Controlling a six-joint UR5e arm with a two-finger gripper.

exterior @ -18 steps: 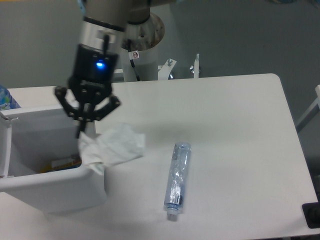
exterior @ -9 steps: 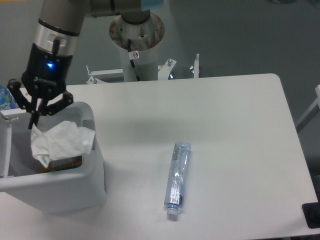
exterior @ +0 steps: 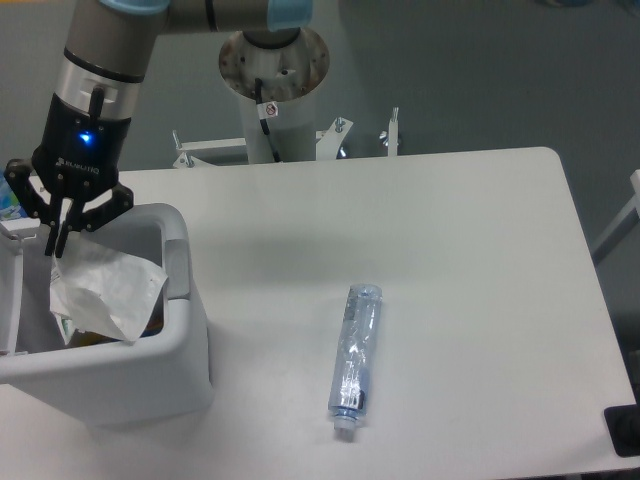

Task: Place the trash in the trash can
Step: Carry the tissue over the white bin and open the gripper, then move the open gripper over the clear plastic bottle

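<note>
A grey floor and wall surround a white table (exterior: 450, 250) with rounded corners, its top matte and evenly lit. Beyond the table's far edge stands the arm's white round pedestal (exterior: 275, 75), with a small tagged cable on its front and some metal brackets (exterior: 365, 135) just beside it. At the table's near right corner a dark block (exterior: 622, 430) shows at the picture's edge.

In the fixed camera view, the trash can (exterior: 150, 375), a boxy white bin with a rounded rim, sits at the table's left edge, toward the near left corner. Its opening faces up, and something orange shows faintly inside. The gripper (exterior: 58, 238) hangs above the bin's opening, a blue light glowing on its black body. Its fingers are pinched together on the top corner of the crumpled white wrapper (exterior: 100, 295), which dangles down into the bin's mouth, its lower part below the rim.

The crushed clear bottle (exterior: 356, 360) lies flat on the table toward the near edge, well apart from the bin, its cap end pointing at the near edge.
</note>
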